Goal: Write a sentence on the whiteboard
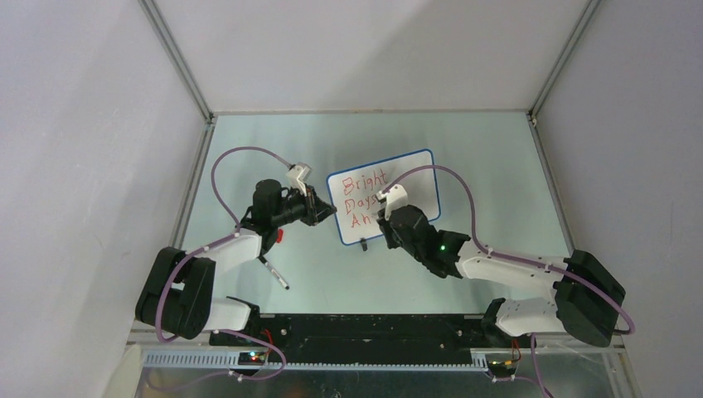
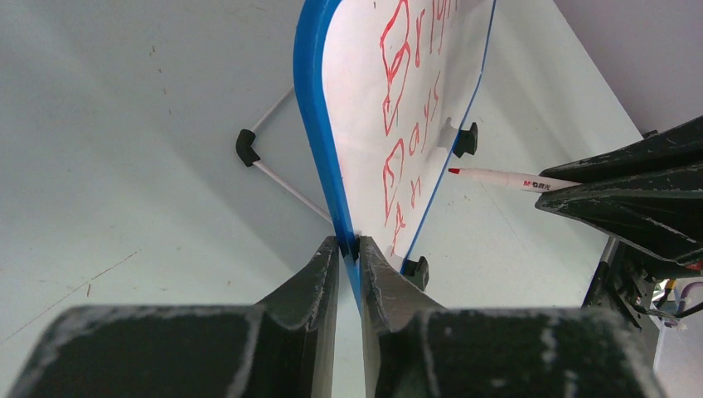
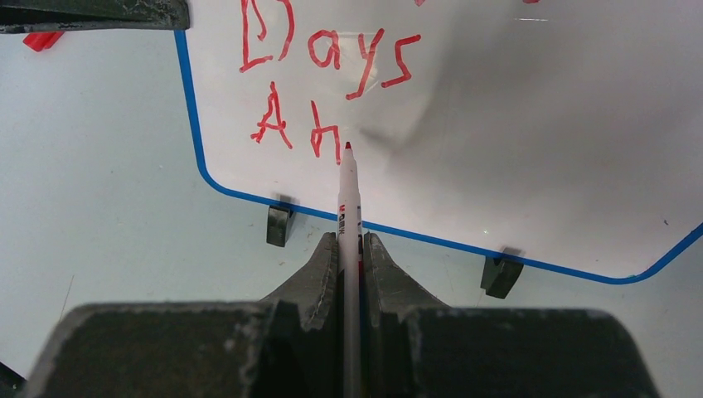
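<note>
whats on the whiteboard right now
On the whiteboard, red words: "Bright", "Days", "Ah". The marker tip sits at the h. From above, the right tool hides that line's end.

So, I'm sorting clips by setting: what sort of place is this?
Likely a robot lab cell: plain grey walls on aluminium framing box in a tabletop, the left arm and right arm bolted at its edge.

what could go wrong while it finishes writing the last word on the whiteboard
1. The left jaws pinch only the whiteboard's thin blue rim; marker pressure could tilt or slip the board and skew the strokes.
2. The marker tip sits right beside the h in the sentence's third line; a misjudged start might overwrite or smear it.
</note>
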Controlling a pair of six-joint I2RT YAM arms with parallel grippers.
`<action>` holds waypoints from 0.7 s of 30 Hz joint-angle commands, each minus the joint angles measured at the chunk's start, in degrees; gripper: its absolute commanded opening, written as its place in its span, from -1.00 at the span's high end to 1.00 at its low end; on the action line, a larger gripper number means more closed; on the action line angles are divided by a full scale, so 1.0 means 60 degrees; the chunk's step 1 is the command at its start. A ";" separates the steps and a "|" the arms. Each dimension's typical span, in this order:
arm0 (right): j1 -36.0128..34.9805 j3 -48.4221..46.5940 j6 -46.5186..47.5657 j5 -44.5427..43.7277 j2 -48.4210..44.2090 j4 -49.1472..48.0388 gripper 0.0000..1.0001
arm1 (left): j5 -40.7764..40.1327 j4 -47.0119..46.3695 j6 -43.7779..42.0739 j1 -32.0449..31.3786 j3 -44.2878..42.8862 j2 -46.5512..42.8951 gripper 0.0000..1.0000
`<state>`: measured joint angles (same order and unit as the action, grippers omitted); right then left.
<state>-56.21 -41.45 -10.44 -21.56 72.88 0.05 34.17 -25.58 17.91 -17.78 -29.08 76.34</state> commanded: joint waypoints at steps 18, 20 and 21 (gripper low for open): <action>0.0289 -0.0248 -0.0029 0.0114 0.0516 -0.0327 1.00 | 0.0035 -0.0203 -0.0217 -0.0084 -0.0396 -0.0260 0.64; 0.0319 -0.0285 -0.0051 0.0086 0.0576 -0.0274 1.00 | 0.0043 -0.0191 -0.0219 -0.0096 -0.0394 -0.0263 0.64; 0.0352 -0.0313 -0.0070 0.0089 0.0614 -0.0251 1.00 | 0.0030 -0.0197 -0.0218 -0.0098 -0.0396 -0.0267 0.64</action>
<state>-54.61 -41.45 -10.46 -20.49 75.66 -0.32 34.17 -25.56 17.91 -17.78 -29.08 76.34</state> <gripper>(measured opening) 0.136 0.178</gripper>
